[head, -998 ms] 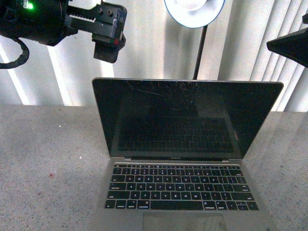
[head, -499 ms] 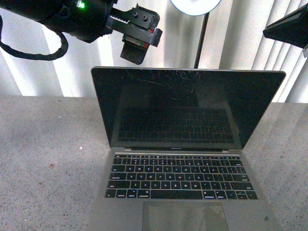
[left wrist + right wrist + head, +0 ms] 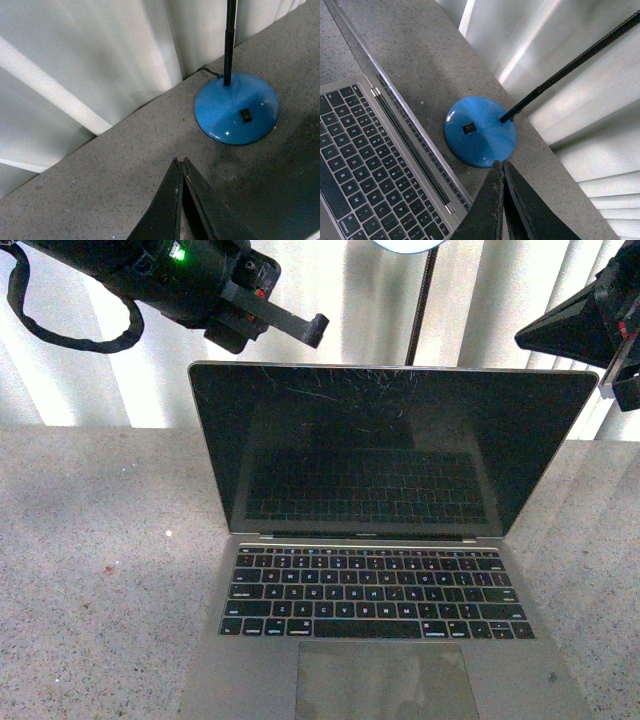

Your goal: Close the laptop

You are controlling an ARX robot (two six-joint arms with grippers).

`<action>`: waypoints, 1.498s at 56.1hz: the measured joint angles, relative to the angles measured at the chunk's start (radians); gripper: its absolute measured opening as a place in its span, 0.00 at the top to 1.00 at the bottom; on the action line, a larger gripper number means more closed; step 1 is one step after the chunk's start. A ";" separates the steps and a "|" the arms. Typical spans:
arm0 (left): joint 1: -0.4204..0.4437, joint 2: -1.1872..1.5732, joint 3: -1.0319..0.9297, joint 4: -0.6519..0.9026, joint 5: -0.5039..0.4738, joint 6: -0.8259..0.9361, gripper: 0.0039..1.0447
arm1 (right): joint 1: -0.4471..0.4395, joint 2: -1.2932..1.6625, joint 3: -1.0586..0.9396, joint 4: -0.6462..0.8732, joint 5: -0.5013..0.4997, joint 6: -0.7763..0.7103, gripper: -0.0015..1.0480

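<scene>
Laptop (image 3: 380, 570) is sitting open on the speckled counter (image 3: 90, 570), screen upright. Up by its top edge the left gripper (image 3: 315, 328) and right gripper (image 3: 528, 335) are hovering, each with fingers pressed together. Approach is seemingly underway. Next a tip is needing to get behind the lid and push it down toward the keys

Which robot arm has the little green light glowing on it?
The black left arm: its green light glows over the left corner of the open silver-grey laptop. The black right arm shows no light.
</scene>
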 joint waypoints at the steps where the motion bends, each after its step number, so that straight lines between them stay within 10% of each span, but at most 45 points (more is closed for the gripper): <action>1: 0.000 0.000 0.000 -0.006 0.003 0.004 0.97 | 0.001 0.001 0.000 -0.002 0.000 -0.001 0.97; 84: 0.001 -0.070 -0.116 -0.116 0.111 0.068 0.97 | 0.044 0.010 -0.003 -0.157 0.003 -0.152 0.97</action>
